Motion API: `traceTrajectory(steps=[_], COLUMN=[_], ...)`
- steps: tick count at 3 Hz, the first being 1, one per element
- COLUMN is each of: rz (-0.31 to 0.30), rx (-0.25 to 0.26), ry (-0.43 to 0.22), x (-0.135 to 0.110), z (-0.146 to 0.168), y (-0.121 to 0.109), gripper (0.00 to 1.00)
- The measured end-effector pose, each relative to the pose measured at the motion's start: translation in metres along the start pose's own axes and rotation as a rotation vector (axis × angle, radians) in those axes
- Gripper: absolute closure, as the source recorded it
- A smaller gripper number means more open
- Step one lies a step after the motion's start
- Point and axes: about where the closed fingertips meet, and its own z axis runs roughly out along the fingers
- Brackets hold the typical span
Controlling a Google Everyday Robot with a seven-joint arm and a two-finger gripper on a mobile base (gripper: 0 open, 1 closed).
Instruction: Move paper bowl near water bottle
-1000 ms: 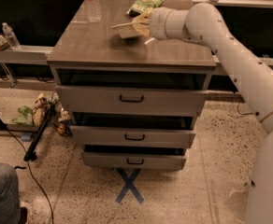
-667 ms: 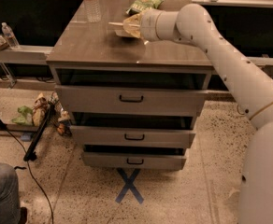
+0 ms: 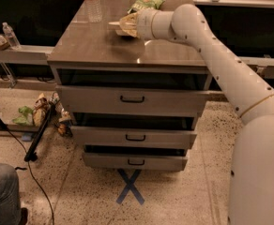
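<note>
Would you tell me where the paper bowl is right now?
In camera view, the paper bowl sits in the gripper over the cabinet top, right of the water bottle, in front of the green snack bag.

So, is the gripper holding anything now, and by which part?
Yes: the gripper, above the cabinet top, holds the paper bowl tilted, by its rim on the arm's side.
</note>
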Motion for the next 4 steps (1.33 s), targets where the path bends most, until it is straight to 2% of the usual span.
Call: traceTrajectory(steps=[1,2,3,4], rz=[-0.023,-0.027,-0.018,-0.005], rx=[0.013,0.027,0.023,0.018], ry=[-0.052,-0.038,0.001,0.074], x=[-0.007,0.004,0.012,0.027], z=[0.030,0.033,0.024,-0.002], y=[-0.005,-0.016,-0.015,-0.014], gripper=[1.00,0.79,0.56,0.34])
